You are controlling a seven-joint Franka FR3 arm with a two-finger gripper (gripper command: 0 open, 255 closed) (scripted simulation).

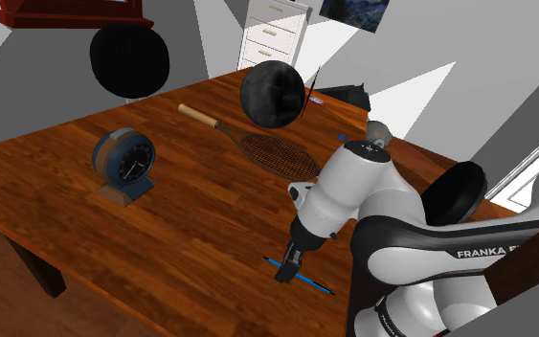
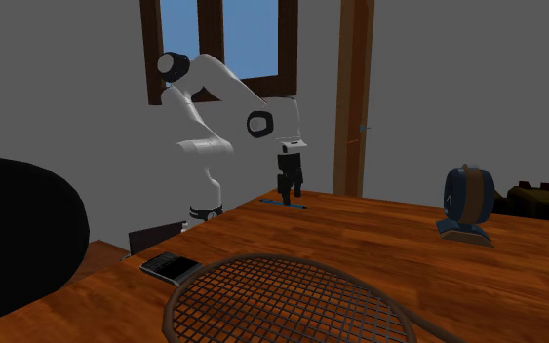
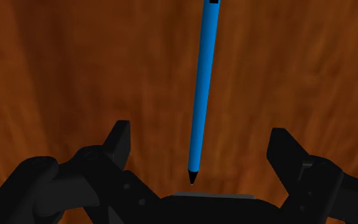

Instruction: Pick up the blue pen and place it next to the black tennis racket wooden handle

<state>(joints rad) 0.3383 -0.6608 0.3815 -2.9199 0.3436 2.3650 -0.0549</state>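
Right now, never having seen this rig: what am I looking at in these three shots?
It is a simulated white robot arm ending in a black two-finger gripper. The shoulder view looks down from beside the arm's base. The second exterior view faces the arm across the wooden table. The wrist view looks along the gripper itself. On the table are a blue pen, a tennis racket and a blue clock. The gripper is open above the pen, with one finger on either side and neither touching it, so nothing is held.
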